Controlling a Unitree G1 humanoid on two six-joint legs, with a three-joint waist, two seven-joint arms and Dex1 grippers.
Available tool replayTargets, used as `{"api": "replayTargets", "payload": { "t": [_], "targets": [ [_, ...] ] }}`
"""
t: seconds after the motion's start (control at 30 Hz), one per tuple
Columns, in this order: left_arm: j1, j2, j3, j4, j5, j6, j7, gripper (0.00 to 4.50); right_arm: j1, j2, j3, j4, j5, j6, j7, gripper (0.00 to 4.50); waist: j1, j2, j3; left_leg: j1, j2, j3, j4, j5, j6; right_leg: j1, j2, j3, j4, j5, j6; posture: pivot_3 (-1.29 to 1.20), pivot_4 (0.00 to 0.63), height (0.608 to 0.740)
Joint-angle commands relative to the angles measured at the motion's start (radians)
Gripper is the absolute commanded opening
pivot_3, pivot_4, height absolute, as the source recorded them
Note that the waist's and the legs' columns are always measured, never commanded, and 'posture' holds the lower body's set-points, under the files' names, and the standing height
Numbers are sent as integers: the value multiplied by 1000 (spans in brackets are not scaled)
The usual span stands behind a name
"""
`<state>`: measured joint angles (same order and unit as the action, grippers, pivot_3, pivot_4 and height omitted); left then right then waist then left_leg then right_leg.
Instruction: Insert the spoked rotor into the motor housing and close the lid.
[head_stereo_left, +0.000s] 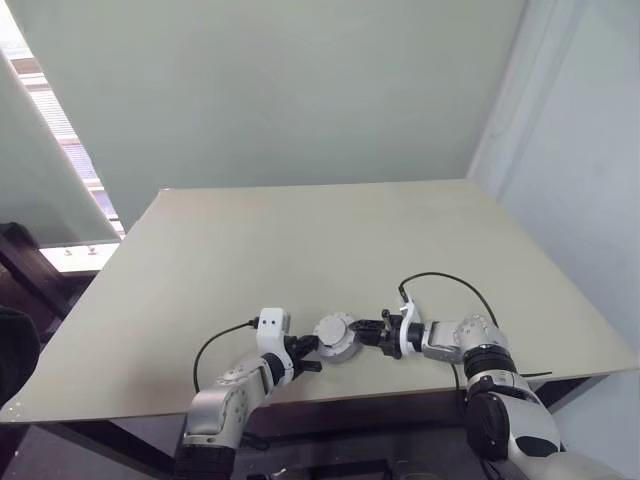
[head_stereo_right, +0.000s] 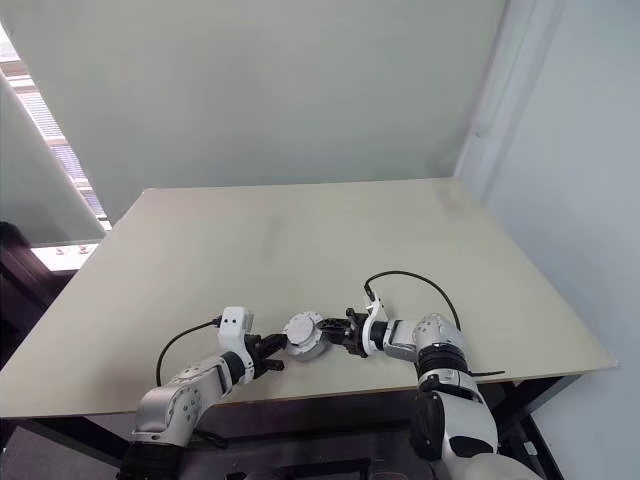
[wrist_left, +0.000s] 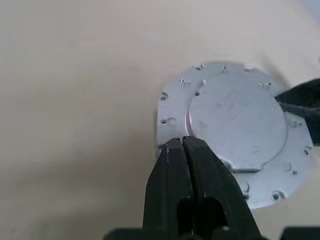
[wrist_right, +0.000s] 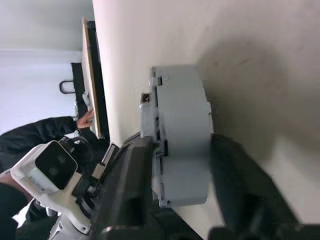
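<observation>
From the left eye view, a round silver assembly, the motor housing (head_stereo_left: 334, 337) with the lid on top, is seen near the front edge of the pale desk (head_stereo_left: 300, 240), between the two arms. The left gripper (head_stereo_left: 308, 352) is placed at its near-left side, the right gripper (head_stereo_left: 368, 332) at its right side.

In the right eye view, the same arrangement is shown.

In the left wrist view, the left gripper (wrist_left: 184, 145) is seen with its two black fingers pressed together, nothing between them, their tips laid against the flat silver-grey lid (wrist_left: 235, 125), near the raised round centre. A black fingertip of the right gripper is seen at the far rim of the disc.

In the right wrist view, the grey housing (wrist_right: 182, 135) is seen edge-on just above the desk, and the right gripper (wrist_right: 180, 165) is closed around it, one dark finger on its lid, the other under its bottom. A person's dark sleeve (wrist_right: 35, 137) is visible beyond the desk edge.
</observation>
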<state>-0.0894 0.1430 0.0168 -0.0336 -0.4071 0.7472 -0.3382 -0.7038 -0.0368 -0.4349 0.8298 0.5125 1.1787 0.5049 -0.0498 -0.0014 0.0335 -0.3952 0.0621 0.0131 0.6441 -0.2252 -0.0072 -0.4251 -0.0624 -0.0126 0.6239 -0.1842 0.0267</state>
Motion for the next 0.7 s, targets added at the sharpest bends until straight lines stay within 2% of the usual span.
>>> {"api": "replayTargets", "payload": {
  "t": [0.03, 0.37, 0.5, 0.7],
  "targets": [
    [-3, -8, -22, -1, 2, 19, -2, 0, -17, 0, 1, -20, 34, 11, 5, 1188, 0, 0, 0, 0, 0, 0, 0, 0, 0, 0, 0, 0, 0, 0, 0, 0, 0, 740],
    [-13, 0, -12, -3, -19, 52, -20, 0, -4, 8, 9, -21, 37, 4, -7, 1188, 0, 0, 0, 0, 0, 0, 0, 0, 0, 0, 0, 0, 0, 0, 0, 0, 0, 740],
    [-16, 28, 32, -27, -72, 67, -78, 894, 2, 8, 7, -22, 40, 0, -17, 1188, 0, 0, 0, 0, 0, 0, 0, 0, 0, 0, 0, 0, 0, 0, 0, 0, 0, 740],
    [-30, 69, 203, -58, -173, 117, -66, 3086, 12, 9, 2, -26, 51, -3, -28, 1188, -3, 0, 1, -1, 0, 0, 0, 0, 0, -1, 0, 0, 0, 0, 0, 0, 0, 740]
  ]
}}
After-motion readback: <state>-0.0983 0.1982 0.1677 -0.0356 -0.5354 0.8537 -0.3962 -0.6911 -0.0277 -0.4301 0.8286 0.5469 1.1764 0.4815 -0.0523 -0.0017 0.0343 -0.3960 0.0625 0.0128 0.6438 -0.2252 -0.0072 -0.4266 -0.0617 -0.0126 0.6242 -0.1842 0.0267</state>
